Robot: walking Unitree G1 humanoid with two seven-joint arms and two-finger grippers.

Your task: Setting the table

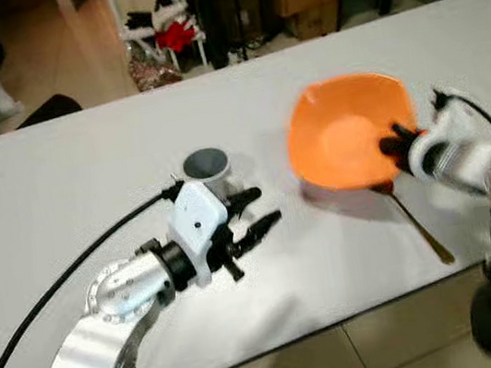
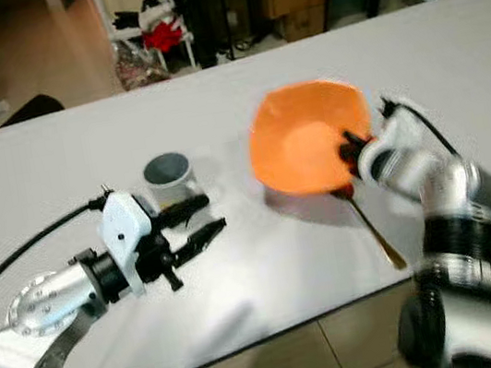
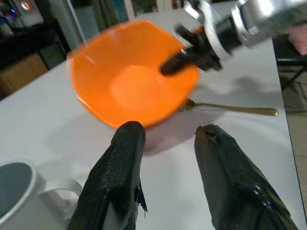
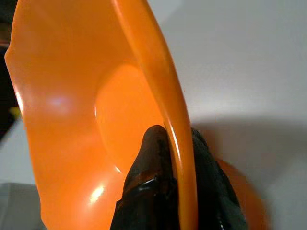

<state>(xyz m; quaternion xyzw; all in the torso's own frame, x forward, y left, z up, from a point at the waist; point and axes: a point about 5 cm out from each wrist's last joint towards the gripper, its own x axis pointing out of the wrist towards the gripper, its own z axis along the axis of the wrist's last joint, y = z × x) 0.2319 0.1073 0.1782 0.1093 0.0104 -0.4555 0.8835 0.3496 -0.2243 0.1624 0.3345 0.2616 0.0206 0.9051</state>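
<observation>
Right gripper point(image 1: 396, 143) clamped on tilted orange bowl point(image 1: 345, 131) rim, above gold spoon point(image 1: 418, 227), left gripper point(image 1: 255, 212) parted and empty beside white mug point(image 1: 208, 166), on white table point(image 1: 83, 163).

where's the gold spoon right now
The gold spoon lies on the white table at the robot's right, its bowl end tucked under the tilted orange bowl that the right tool grips by the rim.

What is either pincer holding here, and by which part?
The right pincer pinches the orange bowl by its rim. The left pincer is open, holding nothing.
</observation>
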